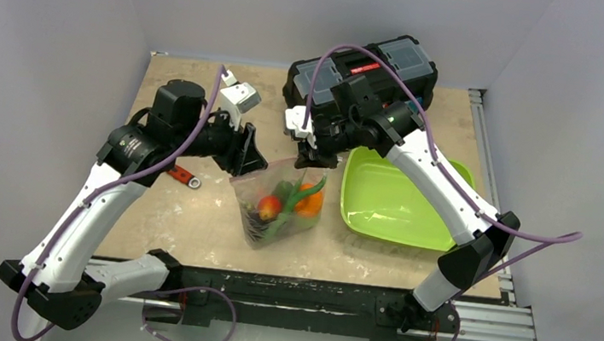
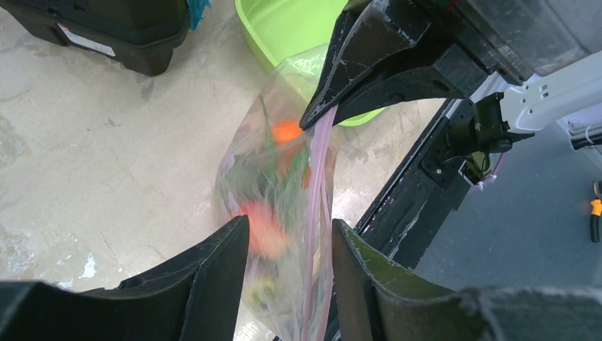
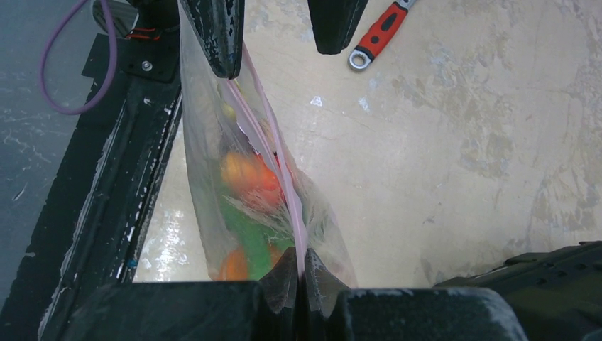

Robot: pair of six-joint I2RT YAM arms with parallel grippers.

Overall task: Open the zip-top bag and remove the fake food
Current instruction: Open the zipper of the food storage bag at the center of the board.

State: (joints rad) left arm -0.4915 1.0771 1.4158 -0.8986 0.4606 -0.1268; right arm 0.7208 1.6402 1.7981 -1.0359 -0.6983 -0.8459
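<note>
Your left gripper (image 2: 287, 226) straddles the bag's (image 1: 254, 195) top edge at the bag's 10 o'clock with jaws spread, one finger (image 3: 213, 35) touching the film and the other clear, so nothing is pinched there yet. The bag stands upright between both arms with the food (image 1: 288, 203) inside, its 1 o'clock corner hanging from your right gripper (image 3: 302, 280), whose jaws are pressed together on the pink zip strip (image 3: 282, 174). Close the left on one lip only, just under the strip, then pull toward 9 o'clock against the right, mouth kept up, with the tray (image 1: 389, 206) at 3 o'clock ready for the food.
</note>
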